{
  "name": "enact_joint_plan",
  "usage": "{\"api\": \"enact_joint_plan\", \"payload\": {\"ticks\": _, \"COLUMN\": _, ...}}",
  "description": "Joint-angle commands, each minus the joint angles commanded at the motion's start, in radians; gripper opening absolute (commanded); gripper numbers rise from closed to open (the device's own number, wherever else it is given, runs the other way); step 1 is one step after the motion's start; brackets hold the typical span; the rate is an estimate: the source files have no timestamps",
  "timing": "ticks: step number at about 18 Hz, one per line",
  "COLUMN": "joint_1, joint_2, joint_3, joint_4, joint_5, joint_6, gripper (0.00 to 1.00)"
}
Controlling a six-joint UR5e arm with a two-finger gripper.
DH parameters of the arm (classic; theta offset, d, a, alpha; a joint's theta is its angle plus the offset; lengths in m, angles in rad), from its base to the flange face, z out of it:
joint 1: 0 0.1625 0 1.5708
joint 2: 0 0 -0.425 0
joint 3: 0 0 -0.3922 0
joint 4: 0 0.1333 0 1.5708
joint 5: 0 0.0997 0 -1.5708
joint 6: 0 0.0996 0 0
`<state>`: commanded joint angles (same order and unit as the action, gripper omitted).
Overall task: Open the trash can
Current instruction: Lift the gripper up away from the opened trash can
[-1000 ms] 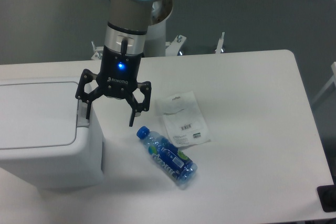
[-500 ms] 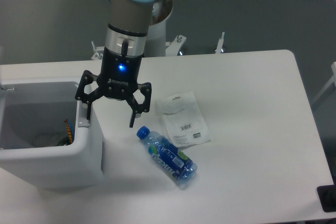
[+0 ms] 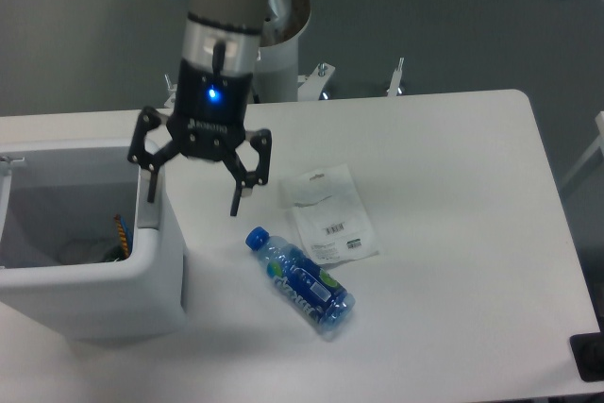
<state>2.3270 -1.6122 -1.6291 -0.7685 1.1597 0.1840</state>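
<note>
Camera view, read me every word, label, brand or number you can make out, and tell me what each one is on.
"ROBOTIQ": white lettering on the black body of the gripper, small but just legible.
Bottle: blue label with white lettering, too blurred to read.
Plastic packet: a barcode sticker with tiny print, too small to read.
Trash can: no text visible.

My white table (image 3: 453, 158) is carrying three things. The trash can (image 3: 94, 299) is sitting at its left end; right of the can, a blue-capped bottle (image 3: 302, 282) is lying on its side, just below a flat plastic packet (image 3: 328, 211).
</note>
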Motion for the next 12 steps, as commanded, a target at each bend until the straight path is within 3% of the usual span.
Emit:
{"api": "enact_joint_plan", "payload": {"ticks": 4, "joint_1": 0.097, "joint_2": -0.006, "joint_3": -0.002, "joint_4": 0.0, "joint_5": 0.038, "joint_6": 0.064, "gripper": 1.0}}
{"api": "enact_joint_plan", "payload": {"ticks": 6, "joint_1": 0.136, "joint_2": -0.014, "joint_3": -0.008, "joint_4": -0.002, "joint_5": 0.109, "joint_6": 0.139, "gripper": 1.0}}
{"api": "enact_joint_plan", "payload": {"ticks": 12, "joint_1": 0.19, "joint_2": -0.093, "joint_3": -0.018, "joint_4": 0.0, "joint_5": 0.306, "joint_6": 0.259, "gripper": 1.0}}
